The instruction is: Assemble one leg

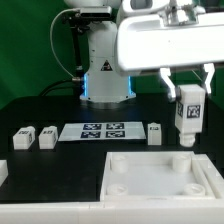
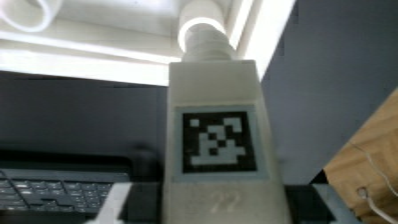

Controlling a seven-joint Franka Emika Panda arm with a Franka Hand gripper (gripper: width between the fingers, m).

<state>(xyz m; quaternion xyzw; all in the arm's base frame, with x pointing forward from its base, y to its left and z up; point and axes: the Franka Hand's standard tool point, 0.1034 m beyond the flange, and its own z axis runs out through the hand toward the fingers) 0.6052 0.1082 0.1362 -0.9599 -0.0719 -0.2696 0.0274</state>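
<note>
Near the white panel [image 1: 140, 160], the fingers [image 1: 170, 86] pinch the leg [image 1: 189, 113]; its long axis stands upright.

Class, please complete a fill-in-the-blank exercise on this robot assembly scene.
1. The gripper is ___ on the leg, which it holds upright in the air.
2. The held leg hangs above a far corner of the large white ___ with round sockets.
3. In the exterior view, left of the marker board, ___ loose legs lie side by side.

Missing words: shut; panel; two.
</note>
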